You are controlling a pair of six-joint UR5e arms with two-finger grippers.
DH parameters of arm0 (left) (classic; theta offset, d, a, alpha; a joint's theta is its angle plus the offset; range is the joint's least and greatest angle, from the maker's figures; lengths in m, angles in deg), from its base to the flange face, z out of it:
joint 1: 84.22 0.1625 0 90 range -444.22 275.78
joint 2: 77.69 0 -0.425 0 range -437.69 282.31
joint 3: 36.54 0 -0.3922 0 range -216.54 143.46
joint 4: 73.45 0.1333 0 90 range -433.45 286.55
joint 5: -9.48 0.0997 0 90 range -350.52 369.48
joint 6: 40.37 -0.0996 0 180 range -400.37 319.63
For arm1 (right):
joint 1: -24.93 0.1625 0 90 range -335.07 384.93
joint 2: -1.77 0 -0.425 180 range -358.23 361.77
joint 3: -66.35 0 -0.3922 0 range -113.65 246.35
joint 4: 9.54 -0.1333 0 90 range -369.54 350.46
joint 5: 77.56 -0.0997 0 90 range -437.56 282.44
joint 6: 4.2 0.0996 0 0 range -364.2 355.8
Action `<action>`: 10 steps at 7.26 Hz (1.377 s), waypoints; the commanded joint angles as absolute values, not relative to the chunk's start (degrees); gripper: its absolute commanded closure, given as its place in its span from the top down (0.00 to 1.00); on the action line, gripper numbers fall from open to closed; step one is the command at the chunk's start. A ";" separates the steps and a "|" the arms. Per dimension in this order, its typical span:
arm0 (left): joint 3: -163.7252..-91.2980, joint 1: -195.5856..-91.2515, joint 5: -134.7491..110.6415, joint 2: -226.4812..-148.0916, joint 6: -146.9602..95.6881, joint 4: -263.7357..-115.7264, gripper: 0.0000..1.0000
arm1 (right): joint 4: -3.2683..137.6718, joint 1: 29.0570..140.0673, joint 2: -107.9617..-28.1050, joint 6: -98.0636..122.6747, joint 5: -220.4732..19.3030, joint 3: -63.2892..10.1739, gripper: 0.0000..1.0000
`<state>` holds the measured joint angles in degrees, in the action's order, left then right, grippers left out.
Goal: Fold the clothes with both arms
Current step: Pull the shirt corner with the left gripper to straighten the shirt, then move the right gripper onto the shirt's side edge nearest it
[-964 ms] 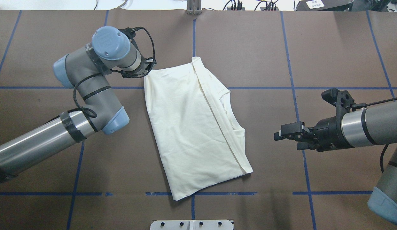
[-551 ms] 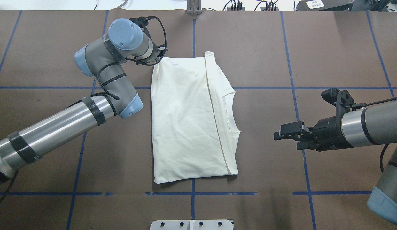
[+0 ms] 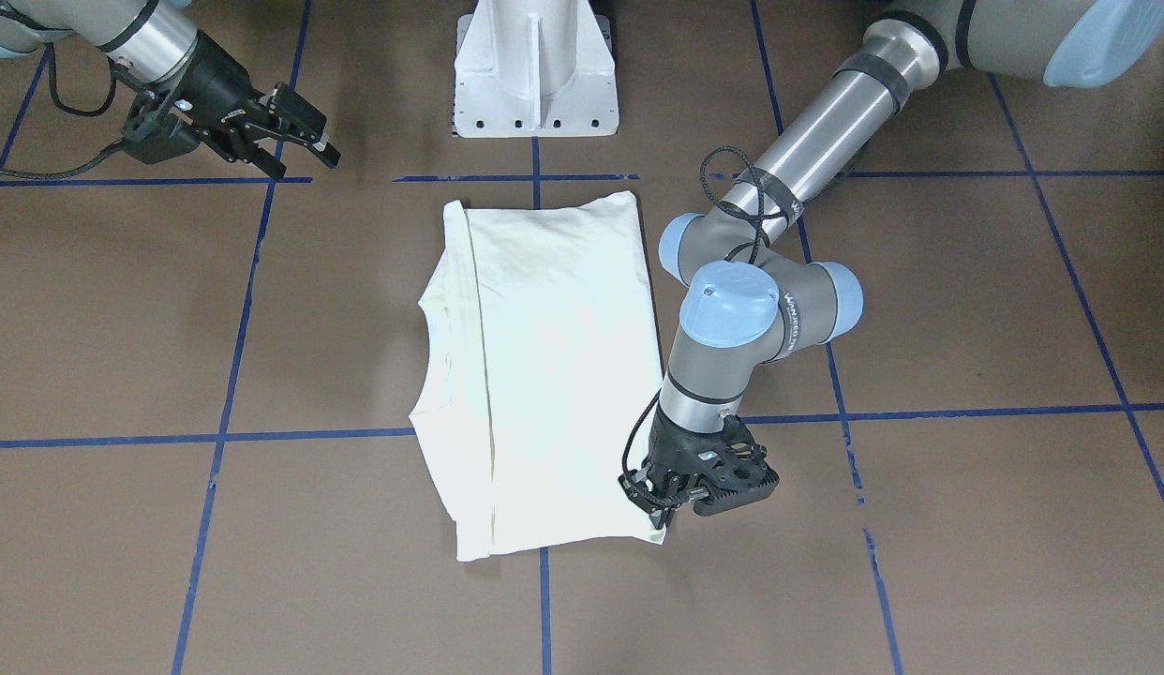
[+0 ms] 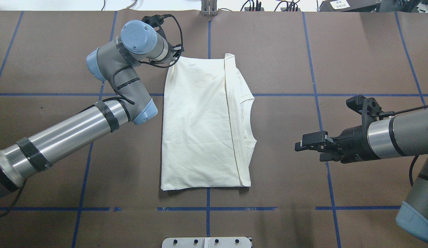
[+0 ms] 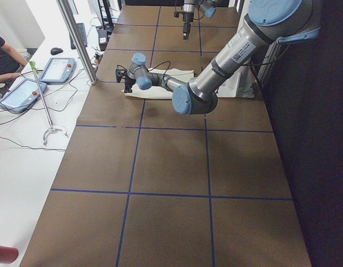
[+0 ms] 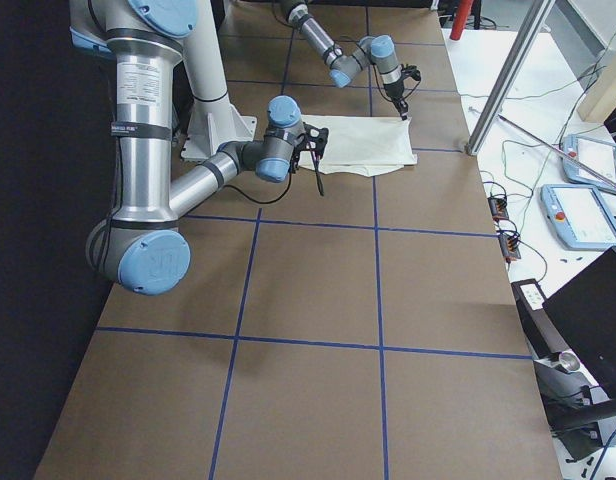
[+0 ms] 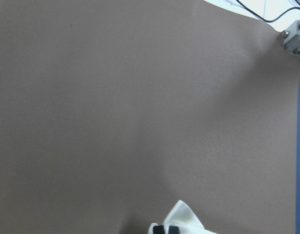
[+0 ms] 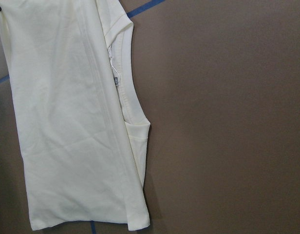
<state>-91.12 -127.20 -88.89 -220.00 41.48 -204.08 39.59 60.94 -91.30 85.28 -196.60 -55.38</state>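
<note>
The left hand (image 3: 661, 511) is closed on the far left corner of the cream-white cotton shirt (image 4: 200, 124). In the wrist view its two black fingertips (image 7: 164, 229) stand together with a small peak of cloth between them.

The shirt lies in the middle of the brown paper-covered surface (image 4: 286, 51), folded to a long rectangle with the plain side up. Its neck opening (image 4: 247, 119) is turned to the right, and the edges run nearly along the blue tape lines.

The step, I think, is to square the shirt by this one corner. To do it well, the hand should stay low and pull slowly, so that the folded layers do not slide open. It should let go only when the corner lies flat.

The right hand (image 4: 312, 148) hangs well apart from the shirt, its fingers separated and holding nothing. It is better that it waits until the corner is free.
</note>
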 commanded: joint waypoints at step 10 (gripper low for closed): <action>-121.53 -128.26 -97.54 -206.68 35.85 -182.48 1.00 | 60.44 57.29 -76.84 78.35 -191.14 -51.69 1.00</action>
<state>-110.28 -128.20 -94.55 -212.50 37.78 -188.58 53.45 59.00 -81.36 80.56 -193.31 -51.96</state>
